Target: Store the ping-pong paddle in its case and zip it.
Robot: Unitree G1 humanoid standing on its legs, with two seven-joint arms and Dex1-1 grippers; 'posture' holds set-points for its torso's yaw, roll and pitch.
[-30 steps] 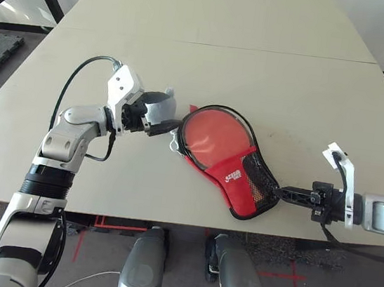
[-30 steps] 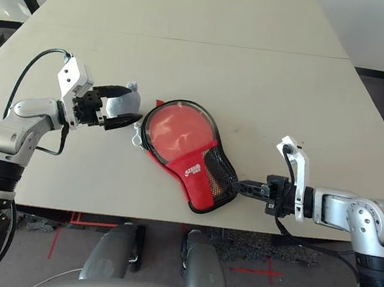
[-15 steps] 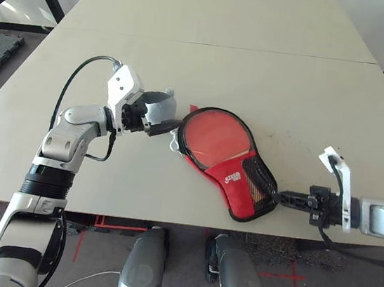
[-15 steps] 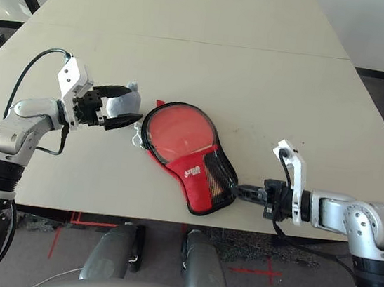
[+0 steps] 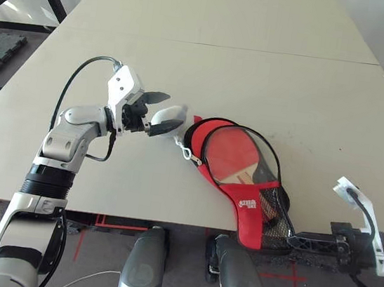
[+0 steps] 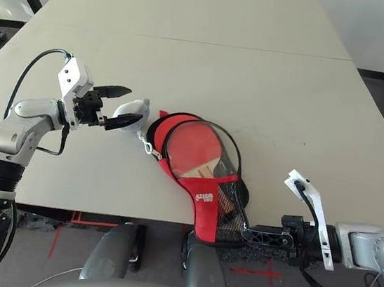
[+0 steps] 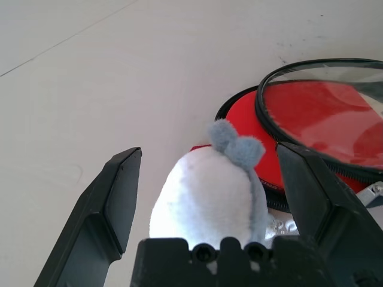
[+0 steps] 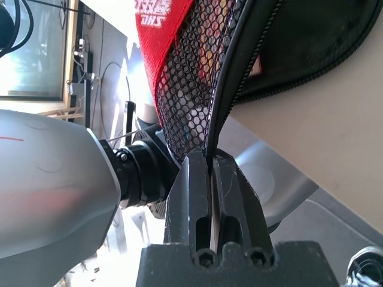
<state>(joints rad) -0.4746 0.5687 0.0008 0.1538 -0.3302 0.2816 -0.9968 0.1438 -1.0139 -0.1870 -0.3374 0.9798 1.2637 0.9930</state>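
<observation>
I see the ping-pong paddle (image 5: 236,156) inside the case (image 5: 251,208), flap raised, zipper undone. My right tool (image 8: 210,173) pinches the case's edge; left tool (image 7: 209,179) gapes around a pale plush toy, gripping nothing.

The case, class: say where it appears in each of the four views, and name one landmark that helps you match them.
Left eye view: the case, lower centre-right, its narrow end overhanging the table edge.
Right eye view: lower centre.
Left wrist view: its round zippered end, beyond the white-and-grey plush toy.
Right wrist view: its mesh pocket and edge, clamped in the right gripper.
Shared landmark: the black zipper rim.
</observation>
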